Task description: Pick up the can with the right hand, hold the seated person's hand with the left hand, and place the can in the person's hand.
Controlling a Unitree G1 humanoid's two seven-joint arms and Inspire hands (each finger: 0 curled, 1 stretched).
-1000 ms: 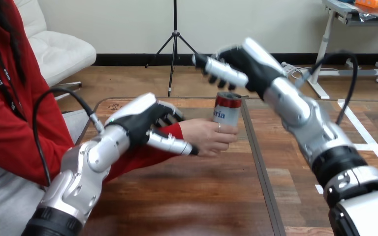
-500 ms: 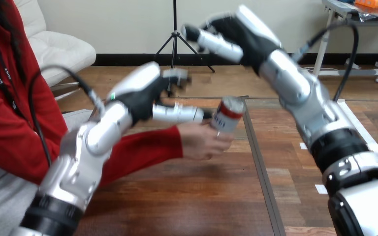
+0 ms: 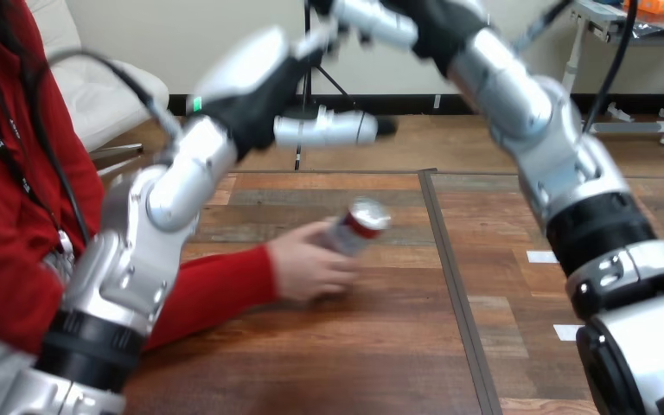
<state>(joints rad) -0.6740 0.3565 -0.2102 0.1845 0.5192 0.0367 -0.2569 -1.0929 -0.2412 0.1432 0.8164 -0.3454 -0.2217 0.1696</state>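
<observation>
The can (image 3: 359,225) is silver with a red band near its top. The sleeve (image 3: 207,290) is red. The table (image 3: 346,363) shows brown wood grain crossed by dark lines. The left hand (image 3: 255,91) and right hand (image 3: 439,22) are black with white shells; the forearms (image 3: 181,173) gleam silver.

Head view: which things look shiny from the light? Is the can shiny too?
In the head view, the light glints brightest off the silver left forearm and the silver right forearm, which show pale streaks. The can, lying tilted in the person's hand, shows a small pale gleam at its top end.
</observation>
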